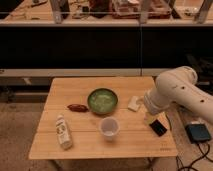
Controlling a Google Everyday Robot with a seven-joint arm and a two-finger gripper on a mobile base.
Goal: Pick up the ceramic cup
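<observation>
The ceramic cup [109, 127] is small, round and pale, and stands upright on the wooden table [90, 147], in front of the green bowl [102, 100]. My gripper [148, 119] hangs at the end of the white arm [172, 92] over the right part of the table. It is to the right of the cup, well apart from it, between a small white block [134, 103] and a black flat object [158, 128]. It holds nothing that I can see.
A white bottle with a label [63, 132] lies at the front left. A small brown object [77, 107] lies left of the bowl. A dark device with a cable [198, 133] sits on the floor at the right. Dark shelving runs behind the table.
</observation>
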